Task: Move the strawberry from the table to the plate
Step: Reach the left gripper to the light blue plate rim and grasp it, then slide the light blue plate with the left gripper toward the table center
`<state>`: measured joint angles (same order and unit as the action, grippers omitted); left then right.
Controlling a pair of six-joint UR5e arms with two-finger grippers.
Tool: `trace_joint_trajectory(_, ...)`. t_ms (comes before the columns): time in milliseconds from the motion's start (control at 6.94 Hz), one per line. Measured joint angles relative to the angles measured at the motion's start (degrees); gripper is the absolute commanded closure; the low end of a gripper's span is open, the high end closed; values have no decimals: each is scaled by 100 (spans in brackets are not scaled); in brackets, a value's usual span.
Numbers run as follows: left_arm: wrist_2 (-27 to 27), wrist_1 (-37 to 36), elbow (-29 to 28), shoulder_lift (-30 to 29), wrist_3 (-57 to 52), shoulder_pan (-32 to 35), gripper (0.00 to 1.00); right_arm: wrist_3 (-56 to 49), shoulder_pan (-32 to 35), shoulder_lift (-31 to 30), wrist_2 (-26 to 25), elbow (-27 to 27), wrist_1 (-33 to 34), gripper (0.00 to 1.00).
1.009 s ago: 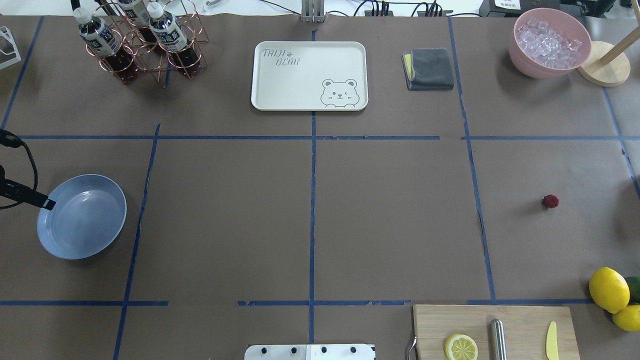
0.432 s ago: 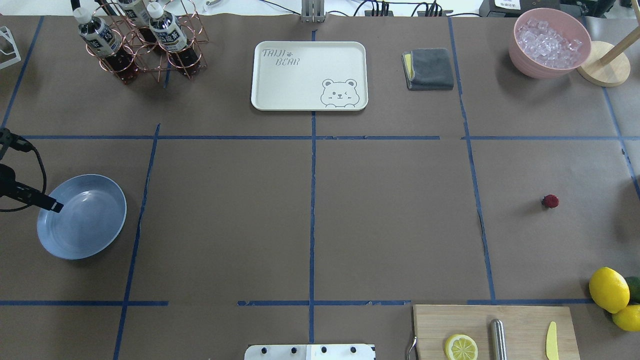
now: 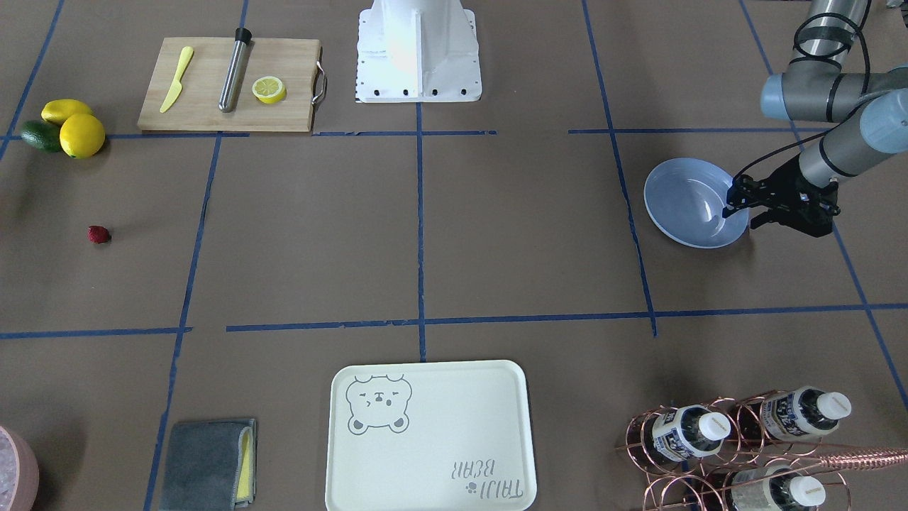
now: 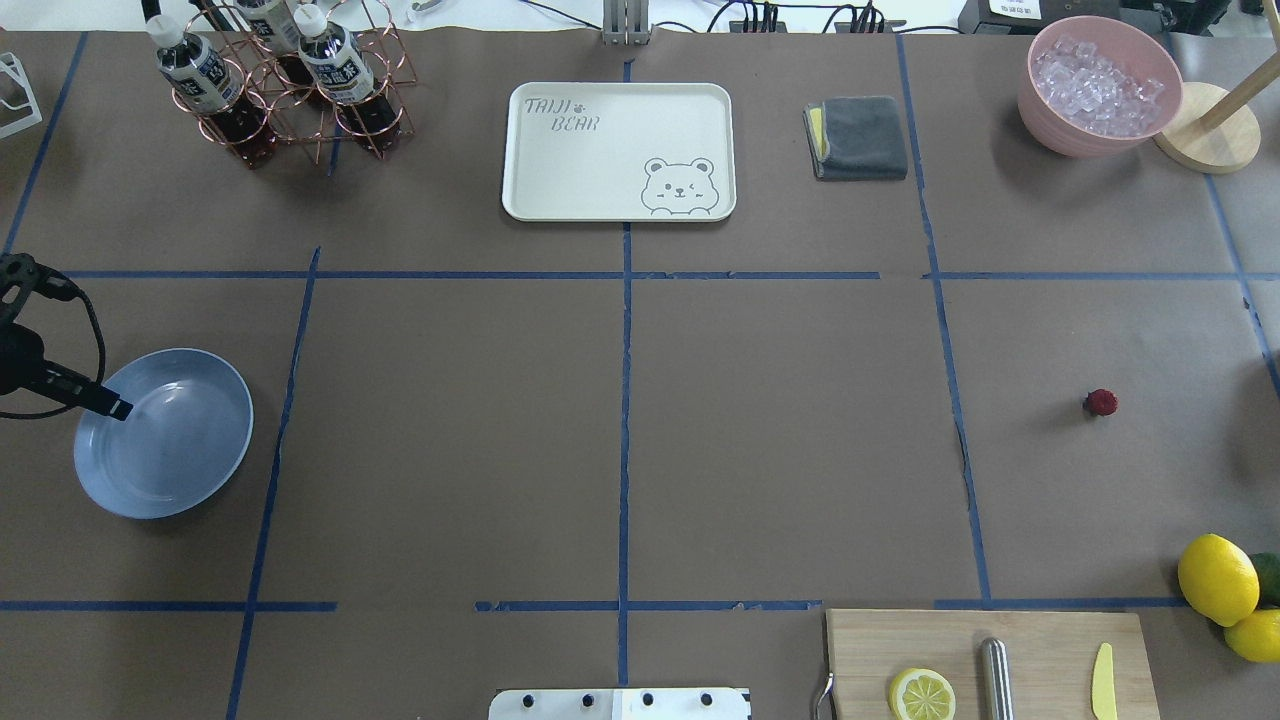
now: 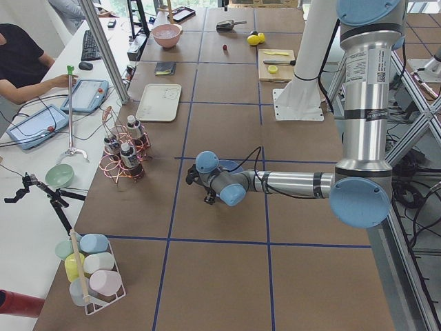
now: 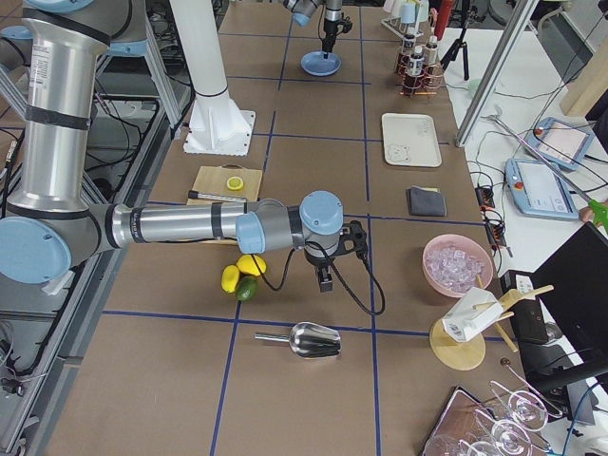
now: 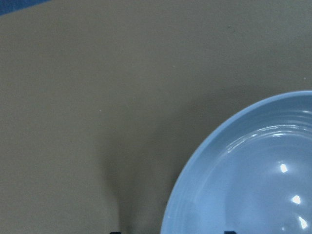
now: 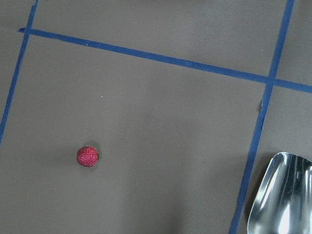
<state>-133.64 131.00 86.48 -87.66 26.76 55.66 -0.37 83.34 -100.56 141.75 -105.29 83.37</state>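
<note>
The strawberry (image 4: 1100,402) is small and dark red and lies alone on the brown paper table (image 4: 780,440) at the right in the top view, and also shows in the front view (image 3: 98,234) and the right wrist view (image 8: 87,156). At the left stands the empty light-blue plate (image 4: 180,450). My left gripper (image 3: 740,218) is open, and its fingers straddle the plate's (image 3: 684,199) outer rim. The exterior right view shows my right gripper (image 6: 324,282). It hangs low over the table near the lemons, and it is open.
A cutting board (image 4: 1040,650) holds a lemon half, a metal rod and a yellow knife. Lemons (image 4: 1217,578) and an avocado lie beside it. Further back are a cream bear tray (image 4: 618,150), a grey cloth (image 4: 860,138), a pink ice bowl (image 4: 1098,85) and a bottle rack (image 4: 290,80). A metal scoop (image 8: 282,200) lies near the strawberry.
My left gripper has crept a little to the right, and its fingertip reaches further over the plate's rim. The strawberry and the plate have not moved.
</note>
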Motion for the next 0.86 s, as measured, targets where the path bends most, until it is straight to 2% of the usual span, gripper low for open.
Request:
trace_joint_trajectory(288,-26,2,18,-50,138,-1,100,29,-49,1,3,-1,-6,0)
trace_joint_trajectory(577,-277,58,255,-175,894,0,100,61,-84,14,9,-10,-12,0)
trace_joint_trajectory(865,-464,156,499,-830,2450,-315,100,262,-176,54,4,-33,-25,0)
